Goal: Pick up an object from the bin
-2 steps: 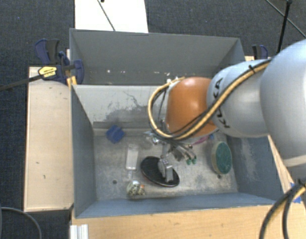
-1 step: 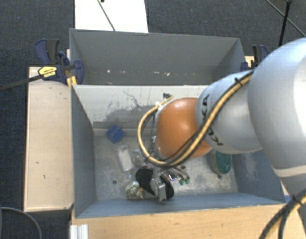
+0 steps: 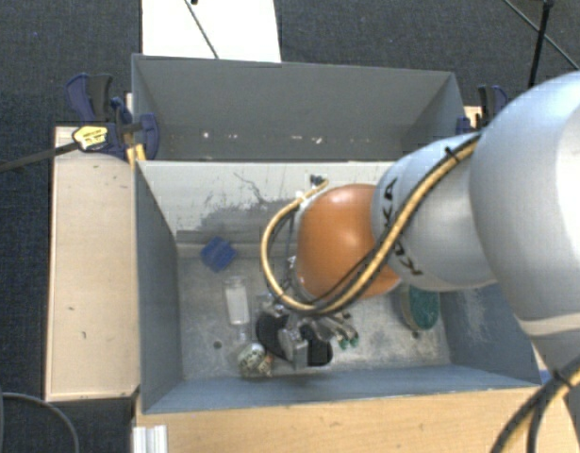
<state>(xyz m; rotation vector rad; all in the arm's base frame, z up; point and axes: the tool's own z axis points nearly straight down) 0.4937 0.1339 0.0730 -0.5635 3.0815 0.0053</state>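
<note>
Camera view puts our gripper [image 3: 297, 340] low at the lower centre of the bin [image 3: 157, 281], over a black lump [image 3: 269, 328] beside a clear piece [image 3: 236, 302]. We cannot tell its opening. We judge it best to centre on the lump before closing.

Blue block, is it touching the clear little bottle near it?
Apart. The camera view shows bare bin floor between the blue block and the clear bottle.
</note>
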